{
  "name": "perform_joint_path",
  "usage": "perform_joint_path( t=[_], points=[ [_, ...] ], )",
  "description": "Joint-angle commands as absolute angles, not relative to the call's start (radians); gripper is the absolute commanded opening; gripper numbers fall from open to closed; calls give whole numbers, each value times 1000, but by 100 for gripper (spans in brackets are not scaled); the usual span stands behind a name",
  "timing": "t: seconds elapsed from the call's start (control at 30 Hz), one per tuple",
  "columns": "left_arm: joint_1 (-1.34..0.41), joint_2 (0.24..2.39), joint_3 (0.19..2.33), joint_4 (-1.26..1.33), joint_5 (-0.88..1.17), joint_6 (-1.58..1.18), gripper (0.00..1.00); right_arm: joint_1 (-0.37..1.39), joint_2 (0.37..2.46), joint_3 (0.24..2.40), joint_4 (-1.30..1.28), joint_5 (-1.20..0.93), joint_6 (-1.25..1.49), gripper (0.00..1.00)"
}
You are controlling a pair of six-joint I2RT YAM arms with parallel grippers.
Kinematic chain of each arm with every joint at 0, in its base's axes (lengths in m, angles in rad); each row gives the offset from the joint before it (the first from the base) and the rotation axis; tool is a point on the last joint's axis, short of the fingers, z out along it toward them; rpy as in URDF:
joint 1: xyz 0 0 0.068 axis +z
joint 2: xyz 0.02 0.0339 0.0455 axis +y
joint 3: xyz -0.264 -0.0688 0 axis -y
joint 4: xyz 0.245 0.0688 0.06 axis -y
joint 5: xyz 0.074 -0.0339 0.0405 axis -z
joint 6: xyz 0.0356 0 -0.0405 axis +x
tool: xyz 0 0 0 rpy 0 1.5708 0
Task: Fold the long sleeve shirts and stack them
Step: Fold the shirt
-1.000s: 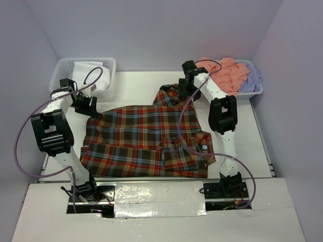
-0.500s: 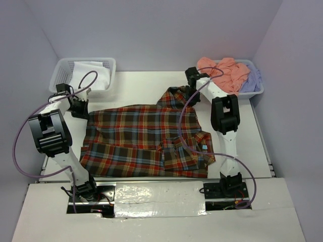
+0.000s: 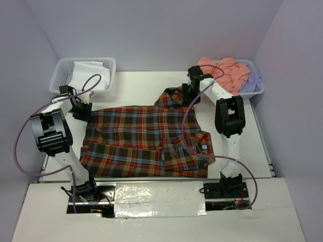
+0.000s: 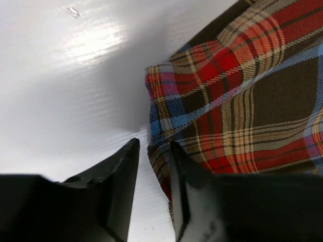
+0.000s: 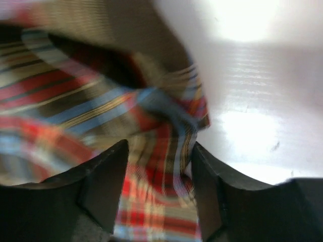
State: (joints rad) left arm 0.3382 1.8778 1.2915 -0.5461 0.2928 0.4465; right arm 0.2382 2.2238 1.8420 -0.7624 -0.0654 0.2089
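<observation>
Plaid shirt (image 3: 146,136) spread on the worktop (image 3: 136,85), 1 corner at the tips of the narrowly parted left jaws, rumpled cloth between the spread right jaws

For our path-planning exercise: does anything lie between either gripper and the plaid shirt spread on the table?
Nothing visible does. The left gripper sits right at a corner of the plaid shirt, its parted fingers at the cloth's edge. The right gripper has plaid cloth between its parted fingers.
</observation>
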Motion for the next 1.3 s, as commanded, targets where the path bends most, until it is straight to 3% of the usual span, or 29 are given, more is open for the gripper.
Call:
perform_joint_path(
  t=[0.0, 0.13, 0.47, 0.6, 1.0, 1.27],
  points=[
    [337, 1825, 1272, -549, 311, 474, 44, 265, 2005, 1852, -664, -118, 187, 62],
    [337, 1835, 1281, -564, 304, 476, 53, 284, 1982, 1858, -560, -196, 303, 68],
    [344, 1809, 1368, -650, 305, 482, 69, 259, 2312, 2332, -793, -81, 641, 76],
    [345, 1841, 1420, -689, 302, 445, 69, 250, 2321, 2249, -730, -130, 770, 77],
    [342, 1884, 1433, -686, 313, 434, 70, 247, 2264, 2063, -681, -95, 802, 77],
    [337, 1870, 1424, -681, 333, 437, 70, 242, 2370, 2155, -653, -31, 834, 78]
  ],
)
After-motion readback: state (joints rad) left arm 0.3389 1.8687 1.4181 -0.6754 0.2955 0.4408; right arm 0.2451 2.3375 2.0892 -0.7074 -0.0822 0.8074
